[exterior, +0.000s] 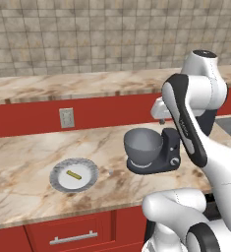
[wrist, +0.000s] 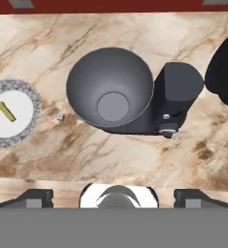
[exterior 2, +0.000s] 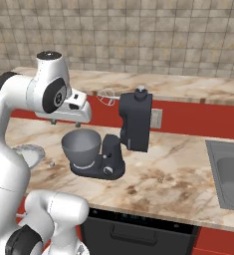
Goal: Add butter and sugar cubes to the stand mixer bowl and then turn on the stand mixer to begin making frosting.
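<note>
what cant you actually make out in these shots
- Gripper: hand view, fingertips cut off by the bottom band.
- Sugar cube: a pale speck in every view, too small for detail.
- Stand mixer: left base view, the arm covers its head.
- Plate: right base view, largely behind the arm.

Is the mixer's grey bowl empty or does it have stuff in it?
Empty. The hand view looks straight into the stand mixer bowl and shows only its bare grey bottom.
</note>
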{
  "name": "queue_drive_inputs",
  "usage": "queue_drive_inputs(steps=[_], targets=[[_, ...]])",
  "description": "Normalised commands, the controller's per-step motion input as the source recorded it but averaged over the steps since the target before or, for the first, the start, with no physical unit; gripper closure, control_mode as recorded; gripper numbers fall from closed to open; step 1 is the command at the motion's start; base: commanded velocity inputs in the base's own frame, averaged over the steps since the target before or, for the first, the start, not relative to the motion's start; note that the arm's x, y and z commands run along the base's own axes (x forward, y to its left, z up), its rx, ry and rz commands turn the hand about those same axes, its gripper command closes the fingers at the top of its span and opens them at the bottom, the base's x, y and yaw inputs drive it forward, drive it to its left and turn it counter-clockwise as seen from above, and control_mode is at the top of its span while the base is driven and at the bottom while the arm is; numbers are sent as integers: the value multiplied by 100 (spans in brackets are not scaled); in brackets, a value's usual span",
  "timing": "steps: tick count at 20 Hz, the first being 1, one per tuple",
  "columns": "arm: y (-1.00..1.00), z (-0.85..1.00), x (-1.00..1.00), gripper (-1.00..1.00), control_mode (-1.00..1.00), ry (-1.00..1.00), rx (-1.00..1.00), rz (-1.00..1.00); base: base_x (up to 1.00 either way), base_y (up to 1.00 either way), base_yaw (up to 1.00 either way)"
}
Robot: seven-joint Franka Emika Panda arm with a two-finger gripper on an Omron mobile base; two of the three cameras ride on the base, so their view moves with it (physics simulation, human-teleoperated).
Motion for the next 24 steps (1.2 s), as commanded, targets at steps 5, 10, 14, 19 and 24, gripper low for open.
queue_drive_inputs(steps=[5,10,14,19,24], targets=[[0,0,0,-100,-100,4,0,0,0,0,0],[0,0,-11,-100,-100,2,0,0,0,0,0],[0,0,-17,-100,-100,0,0,0,0,0,0],[0,0,-13,-100,100,0,0,0,-15,0,0],[0,0,0,-100,100,0,0,0,-59,0,0]])
